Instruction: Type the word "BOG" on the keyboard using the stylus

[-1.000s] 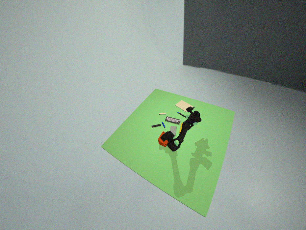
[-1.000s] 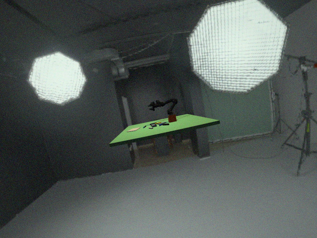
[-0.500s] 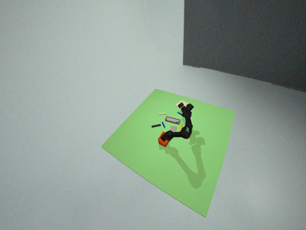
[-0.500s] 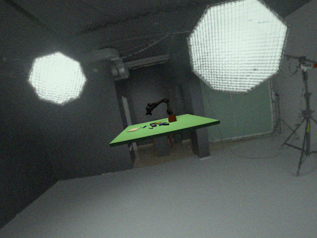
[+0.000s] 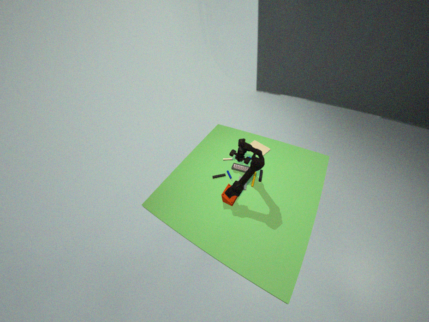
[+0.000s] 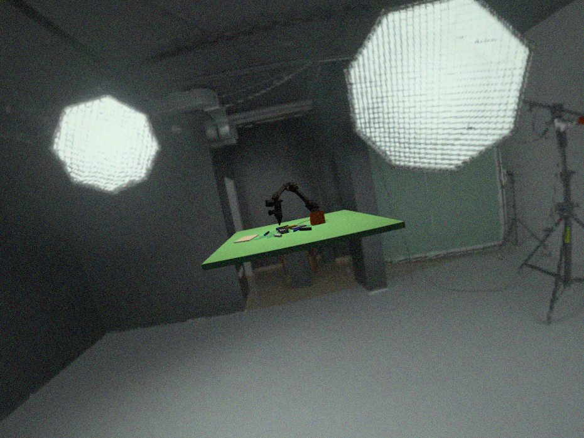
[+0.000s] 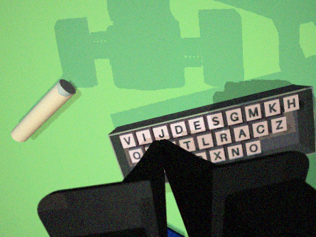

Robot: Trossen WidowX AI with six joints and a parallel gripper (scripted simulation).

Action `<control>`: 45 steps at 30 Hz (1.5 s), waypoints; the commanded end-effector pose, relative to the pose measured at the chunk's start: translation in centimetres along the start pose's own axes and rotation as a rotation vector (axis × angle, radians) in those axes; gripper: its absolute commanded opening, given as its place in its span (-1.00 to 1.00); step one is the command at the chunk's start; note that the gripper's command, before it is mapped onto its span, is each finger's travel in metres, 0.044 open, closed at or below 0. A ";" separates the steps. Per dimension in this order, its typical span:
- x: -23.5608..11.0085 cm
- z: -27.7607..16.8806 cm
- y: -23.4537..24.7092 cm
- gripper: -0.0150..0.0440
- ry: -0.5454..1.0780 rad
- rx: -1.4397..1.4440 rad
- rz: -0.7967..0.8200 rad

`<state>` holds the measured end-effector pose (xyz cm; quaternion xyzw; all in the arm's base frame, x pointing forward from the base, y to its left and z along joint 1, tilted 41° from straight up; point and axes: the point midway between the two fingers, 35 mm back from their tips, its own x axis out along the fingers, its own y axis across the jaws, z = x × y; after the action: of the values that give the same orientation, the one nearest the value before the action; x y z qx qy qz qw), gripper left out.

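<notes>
One gripper [image 7: 163, 149] clenched tight, nothing in it, hovering over near edge of keyboard [image 7: 219, 132] on green table [image 7: 85, 163]. Cream stylus-looking cylinder [image 7: 42, 111] lying loose on table, well left of keyboard.

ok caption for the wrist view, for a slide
Shut gripper poised over the lettered keyboard, beige cylinder lying nearby.

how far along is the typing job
Done: nothing that shows. No key on the keyboard looks pressed. In hand: the hand is shut over the keyboard's left end, with no stylus visible between its fingers. A cream pen-like cylinder lies loose on the desk. Left: pick up the stylus, then press B, O and G. B is not in view.
</notes>
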<state>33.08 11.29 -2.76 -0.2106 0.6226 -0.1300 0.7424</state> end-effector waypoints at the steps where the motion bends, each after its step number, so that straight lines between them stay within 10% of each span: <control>1: 2.5 -2.4 1.7 -0.49 0.115 -0.127 -0.166; 45: 0.6 -0.8 -10.0 -0.49 0.132 -0.150 -0.201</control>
<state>33.10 2.29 1.14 -0.3146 0.6533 -0.1717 0.6669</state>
